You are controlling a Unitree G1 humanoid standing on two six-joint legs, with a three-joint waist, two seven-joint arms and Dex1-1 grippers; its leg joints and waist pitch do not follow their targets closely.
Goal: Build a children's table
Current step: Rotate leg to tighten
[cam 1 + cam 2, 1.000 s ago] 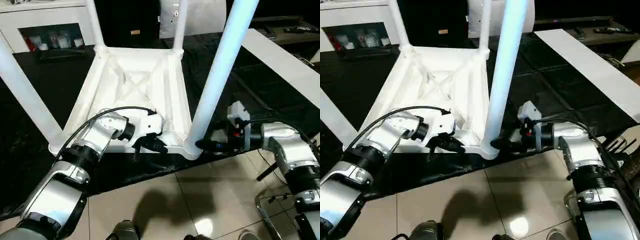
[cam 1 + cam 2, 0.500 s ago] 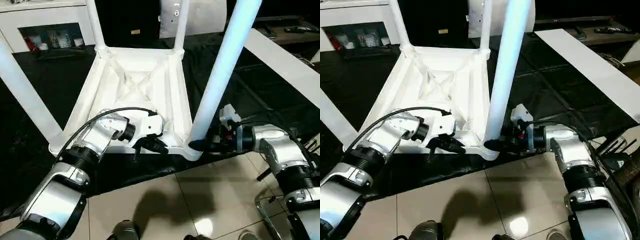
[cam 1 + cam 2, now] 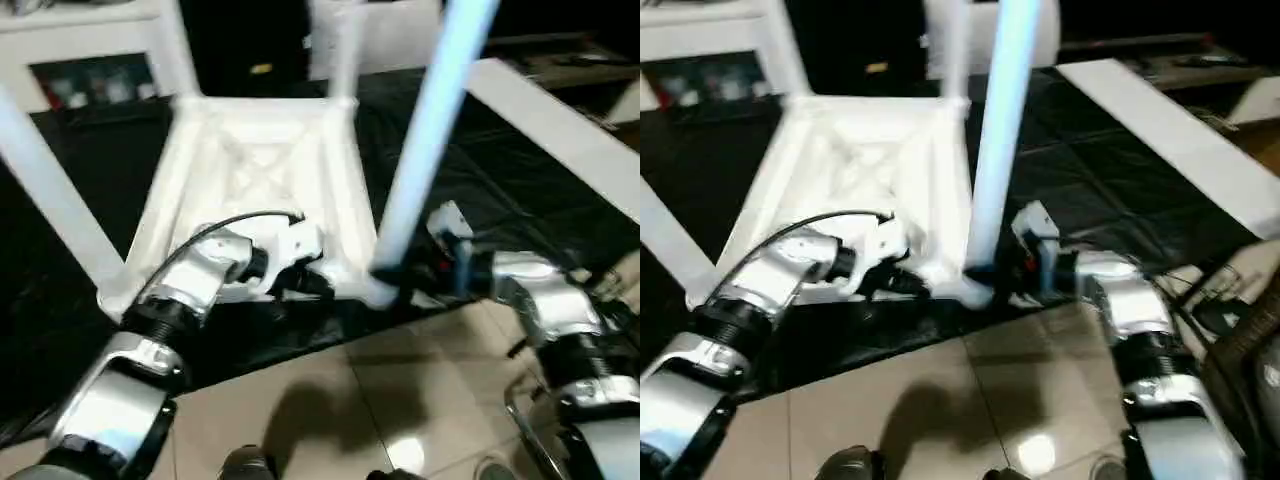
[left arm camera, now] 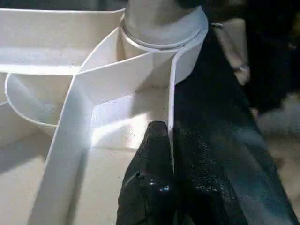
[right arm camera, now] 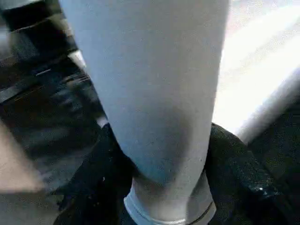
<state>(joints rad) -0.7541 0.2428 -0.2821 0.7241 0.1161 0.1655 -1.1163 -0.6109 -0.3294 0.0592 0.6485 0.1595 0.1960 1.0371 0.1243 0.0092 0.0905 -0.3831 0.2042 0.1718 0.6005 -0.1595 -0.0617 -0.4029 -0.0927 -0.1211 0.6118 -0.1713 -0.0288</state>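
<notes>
White plastic is gripped twice on the upturned table (image 3: 255, 165): its near rim is pinched by the closed left pincer (image 4: 161, 154), while the leg (image 5: 154, 93) beside it is clasped low between the right pincer's (image 5: 161, 187) fingers (image 5: 234, 164) and is best kept upright while pressed home.

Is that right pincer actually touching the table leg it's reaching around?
Touching. In the right wrist view, the table leg fills the space between the right pincer's two black fingers, which press against its sides just above the socket.
</notes>
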